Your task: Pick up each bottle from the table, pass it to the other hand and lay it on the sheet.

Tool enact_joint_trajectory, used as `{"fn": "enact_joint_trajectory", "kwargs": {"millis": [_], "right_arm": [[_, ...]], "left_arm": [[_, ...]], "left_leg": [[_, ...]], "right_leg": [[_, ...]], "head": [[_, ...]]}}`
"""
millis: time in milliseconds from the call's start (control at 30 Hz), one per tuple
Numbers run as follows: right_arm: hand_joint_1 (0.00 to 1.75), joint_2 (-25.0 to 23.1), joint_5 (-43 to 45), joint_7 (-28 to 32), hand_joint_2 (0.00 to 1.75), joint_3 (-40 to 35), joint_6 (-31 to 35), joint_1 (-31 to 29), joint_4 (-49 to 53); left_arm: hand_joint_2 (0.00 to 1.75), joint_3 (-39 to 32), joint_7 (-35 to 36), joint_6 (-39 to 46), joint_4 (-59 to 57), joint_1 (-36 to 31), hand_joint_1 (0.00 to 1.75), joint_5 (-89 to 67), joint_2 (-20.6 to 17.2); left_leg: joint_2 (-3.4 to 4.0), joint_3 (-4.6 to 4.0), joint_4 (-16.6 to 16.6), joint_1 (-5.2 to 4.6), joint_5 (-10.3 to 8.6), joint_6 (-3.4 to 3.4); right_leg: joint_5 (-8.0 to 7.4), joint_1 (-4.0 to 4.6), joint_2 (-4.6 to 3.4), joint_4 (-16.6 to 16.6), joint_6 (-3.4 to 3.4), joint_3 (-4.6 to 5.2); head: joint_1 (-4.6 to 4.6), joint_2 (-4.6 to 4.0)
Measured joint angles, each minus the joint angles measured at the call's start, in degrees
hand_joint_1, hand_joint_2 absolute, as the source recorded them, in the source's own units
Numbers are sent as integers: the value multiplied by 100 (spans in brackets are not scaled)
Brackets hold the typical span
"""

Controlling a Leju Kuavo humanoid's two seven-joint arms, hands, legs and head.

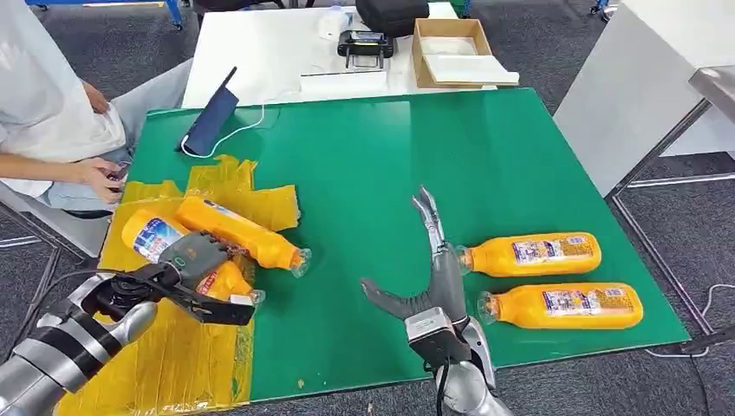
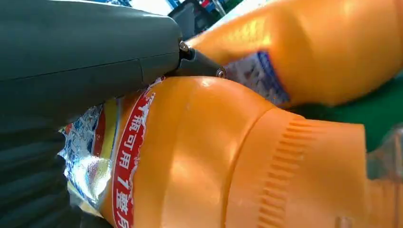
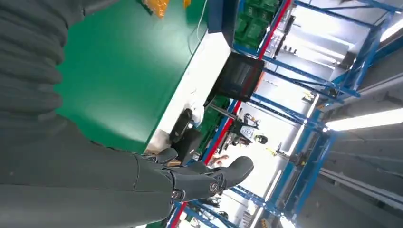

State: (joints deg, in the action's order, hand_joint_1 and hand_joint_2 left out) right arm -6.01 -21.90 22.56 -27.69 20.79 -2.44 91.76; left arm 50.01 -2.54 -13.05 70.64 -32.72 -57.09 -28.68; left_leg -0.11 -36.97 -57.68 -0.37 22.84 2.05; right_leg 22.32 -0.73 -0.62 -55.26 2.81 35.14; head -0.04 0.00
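I see my left hand (image 1: pixel 195 260) grasping a glossy orange plastic bottle (image 1: pixel 227 284) over the crinkled yellow sheet (image 1: pixel 173 364), beside another ribbed-necked bottle (image 1: pixel 238 231) lying there. My right hand (image 1: pixel 433 277) is released, fingers straight, just beside two labelled bottles (image 1: pixel 533 254) on the smooth green table (image 1: pixel 433 147).

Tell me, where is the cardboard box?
In the head view, the cardboard box sits on the white table beyond the green table's far right edge, beside a black device.

Held orange bottle (image 2: pixel 228 156), red label band with white Chinese characters "瓶可用1整月", other labels illegible
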Motion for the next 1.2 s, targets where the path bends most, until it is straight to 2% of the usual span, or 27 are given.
{"fn": "enact_joint_trajectory", "kwargs": {"millis": [833,867,900,933,1067,1200], "right_arm": [[0,13,-26,15,175,0,-4,0,0],[0,11,-35,17,175,0,-9,-1,0],[0,11,-39,17,175,0,-11,-2,0],[0,11,-55,17,175,0,-13,-4,0],[0,20,-90,17,175,-2,-15,17,0],[0,66,-313,6,175,0,-2,212,66]], "left_arm": [[175,85,109,136,-171,-39,175,59,-9],[0,79,140,197,-232,-38,175,66,54],[0,70,168,288,-308,-35,12,66,114],[0,50,186,405,-381,-14,0,66,227],[0,-149,105,868,-689,109,0,302,794],[0,-405,42,1332,-857,348,0,720,1524]], "left_leg": [[-3,0,0,0,0,0],[-5,0,0,0,0,0],[-8,0,0,-1,0,0],[-9,1,0,-1,0,0],[-13,1,0,-8,0,1],[-20,-2,-1,-12,1,2]], "right_leg": [[0,0,1,0,0,-1],[0,-1,2,0,0,-1],[0,-1,3,0,0,-2],[0,-1,3,0,0,-3],[0,-7,5,3,1,-4],[0,-9,12,3,2,-9]], "head": [[2,0],[0,0],[2,0],[2,0],[2,0],[0,0]]}}
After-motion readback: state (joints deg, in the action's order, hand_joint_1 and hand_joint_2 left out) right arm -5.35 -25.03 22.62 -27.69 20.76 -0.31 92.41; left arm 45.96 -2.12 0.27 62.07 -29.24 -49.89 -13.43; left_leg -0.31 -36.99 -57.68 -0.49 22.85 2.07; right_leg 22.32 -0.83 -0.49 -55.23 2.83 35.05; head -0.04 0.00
